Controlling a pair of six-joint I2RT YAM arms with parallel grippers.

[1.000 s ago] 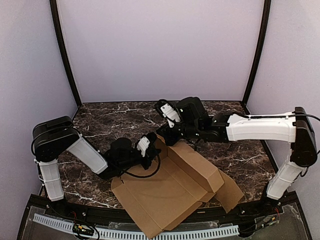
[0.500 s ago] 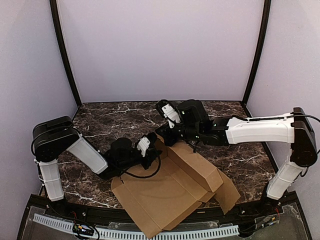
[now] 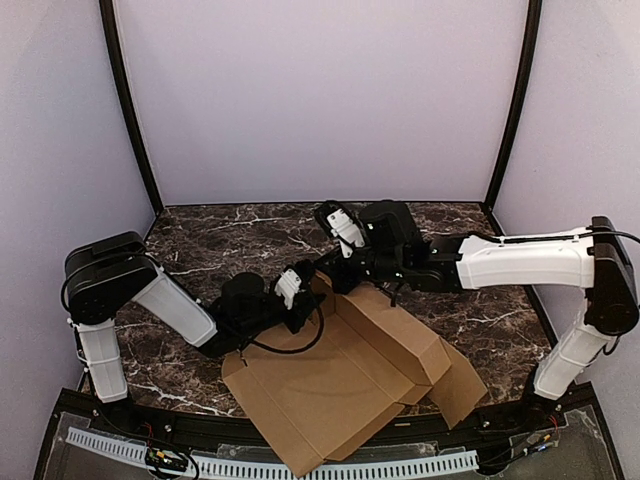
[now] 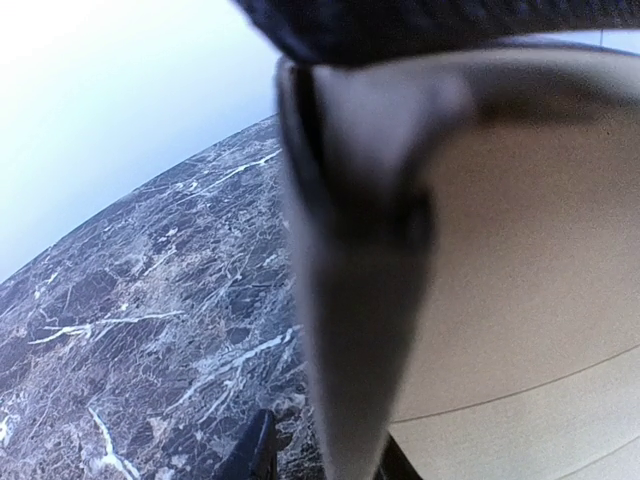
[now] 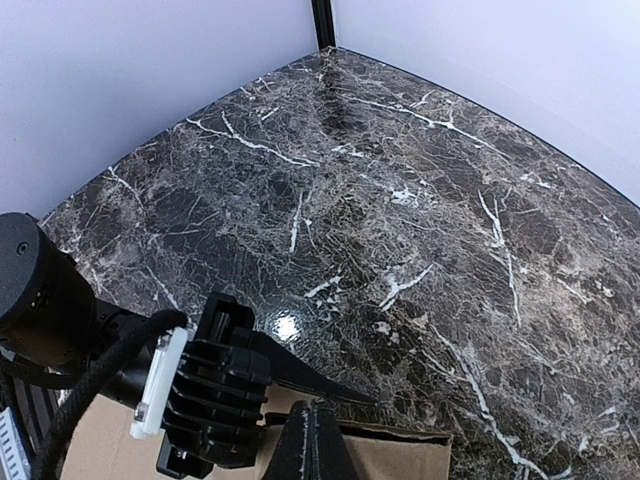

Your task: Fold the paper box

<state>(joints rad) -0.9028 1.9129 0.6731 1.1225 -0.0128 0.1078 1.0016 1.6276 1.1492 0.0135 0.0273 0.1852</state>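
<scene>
Just one paper box (image 3: 340,375).

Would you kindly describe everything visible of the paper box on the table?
The paper box is plain brown, unprinted cardboard: a creased sheet lying mostly flat on the marble table, its near corner jutting past the front edge. One long side is folded up into a ridge running diagonally. The left gripper and right gripper sit at its far corner; actual contact is unclear.

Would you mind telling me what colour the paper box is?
Plain brown, with no print; the paper box shows best in the top external view.
</scene>
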